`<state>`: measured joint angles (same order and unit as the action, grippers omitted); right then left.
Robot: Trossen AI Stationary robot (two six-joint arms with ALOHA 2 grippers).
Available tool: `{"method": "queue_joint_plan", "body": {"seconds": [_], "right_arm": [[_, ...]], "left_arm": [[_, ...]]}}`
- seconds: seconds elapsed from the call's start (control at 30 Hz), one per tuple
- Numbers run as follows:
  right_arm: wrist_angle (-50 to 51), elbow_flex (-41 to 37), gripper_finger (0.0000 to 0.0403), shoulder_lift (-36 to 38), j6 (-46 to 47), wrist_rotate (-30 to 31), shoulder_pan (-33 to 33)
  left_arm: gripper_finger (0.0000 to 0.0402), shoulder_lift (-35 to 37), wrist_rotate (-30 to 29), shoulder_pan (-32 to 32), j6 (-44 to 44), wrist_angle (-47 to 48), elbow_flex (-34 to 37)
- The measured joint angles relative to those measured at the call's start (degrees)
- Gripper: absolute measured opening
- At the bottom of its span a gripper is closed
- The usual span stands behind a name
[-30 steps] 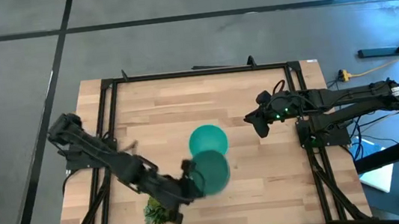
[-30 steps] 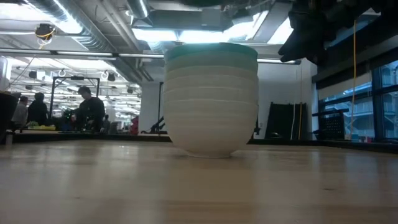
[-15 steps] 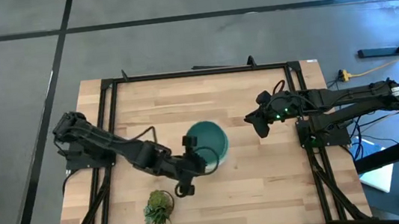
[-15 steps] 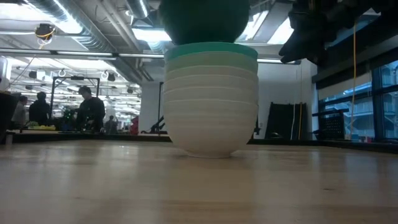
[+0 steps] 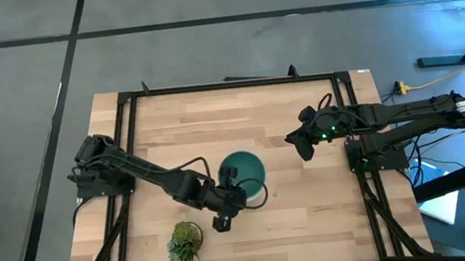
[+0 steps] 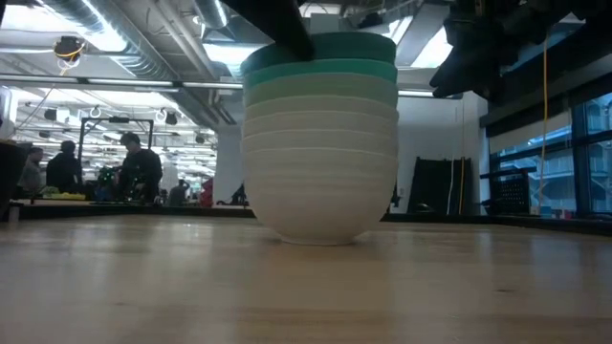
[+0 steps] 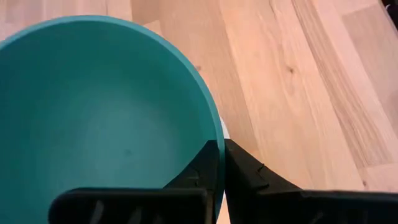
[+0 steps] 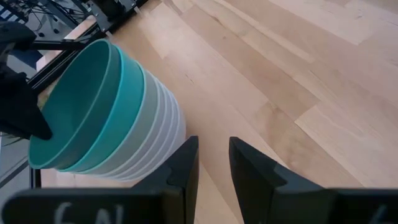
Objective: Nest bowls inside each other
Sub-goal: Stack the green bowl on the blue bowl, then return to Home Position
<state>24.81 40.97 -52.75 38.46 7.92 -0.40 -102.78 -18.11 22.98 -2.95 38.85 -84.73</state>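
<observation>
A stack of nested bowls (image 6: 320,153) stands mid-table: white ones at the bottom, then pale mint and teal. The darker teal bowl (image 5: 243,171) sits on top, as the right wrist view (image 8: 74,99) also shows. My left gripper (image 5: 228,203) is at the stack's near side, shut on that top bowl's rim. My right gripper (image 5: 304,146) hovers to the right of the stack, touching nothing, with a narrow gap between its fingers (image 8: 211,162). My left gripper pinches the darker teal bowl's rim (image 7: 214,134) on its near-left side, one finger inside the bowl and one outside. The fingers come slanting down from the table's near-left. The bowl sits nested in the top of the stack, its rim (image 6: 330,46) just above the teal one.
A small green potted plant (image 5: 184,241) stands near the table's near edge, just left of my left gripper. The black frame (image 5: 227,85) runs around the wooden table top. People and equipment show in the room far behind (image 6: 134,172).
My left gripper has carried the darker teal bowl from the near side of the stack toward the far edge, over the stack, and then down. The bowl, which hung above the stack half a second ago, now sits nested in its top. The gripper stays shut on the rim.
</observation>
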Motion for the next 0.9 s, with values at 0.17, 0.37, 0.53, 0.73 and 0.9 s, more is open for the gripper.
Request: {"method": "queue_joint_plan", "body": {"seconds": [0.17, 0.37, 0.53, 0.73, 0.9], "right_arm": [[0.1, 0.0, 0.0090, 0.0, 0.0, 0.0, 0.0], [0.3, 0.0, 0.0090, 0.0, -0.1, 0.0, 0.0], [0.3, 0.0, 0.0090, 0.0, -1.2, 0.0, 0.0], [0.3, 0.0, 0.0090, 0.0, -1.2, 0.0, 0.0], [0.3, 0.0, 0.0090, 0.0, -1.3, 0.0, 0.0]], "left_arm": [[0.0040, 1.4, -0.2, -0.1, -1.0, 0.1, 0.0], [0.0061, 2.0, -0.1, -0.1, 0.0, -0.2, 0.1], [0.0086, 2.2, -0.1, -0.1, 0.1, -0.4, 0.1], [0.0132, 2.3, 0.2, -0.1, 0.4, -2.2, 0.1], [0.0163, 2.3, 1.1, -0.1, 2.1, -4.5, 0.1]]}}
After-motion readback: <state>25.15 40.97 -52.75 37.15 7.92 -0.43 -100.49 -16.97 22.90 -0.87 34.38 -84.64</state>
